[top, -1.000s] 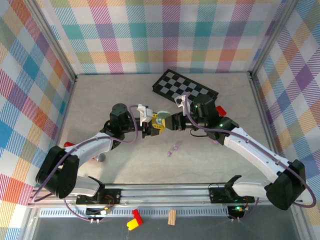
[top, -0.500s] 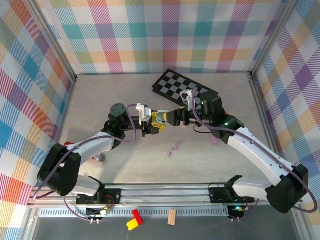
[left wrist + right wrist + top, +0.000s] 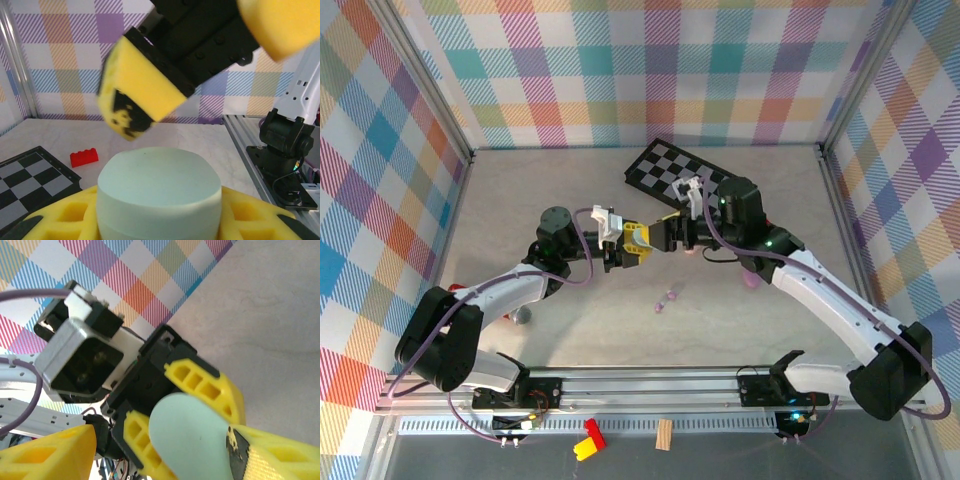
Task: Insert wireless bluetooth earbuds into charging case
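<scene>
left gripper [image 3: 628,247] clenched on mint charging case [image 3: 159,190], right gripper [image 3: 660,236] released — jaws spread at the case, purple earbuds [image 3: 666,298] on table [image 3: 570,330], nearer, apart from both

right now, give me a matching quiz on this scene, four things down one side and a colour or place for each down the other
Things:
1 case
2 brick
3 board
4 earbuds

Matches:
a red, beside the board
b purple, loose on the table
c pale green, in the left gripper
d black and white squares

Pairs: 1-c, 2-a, 3-d, 4-b
</scene>
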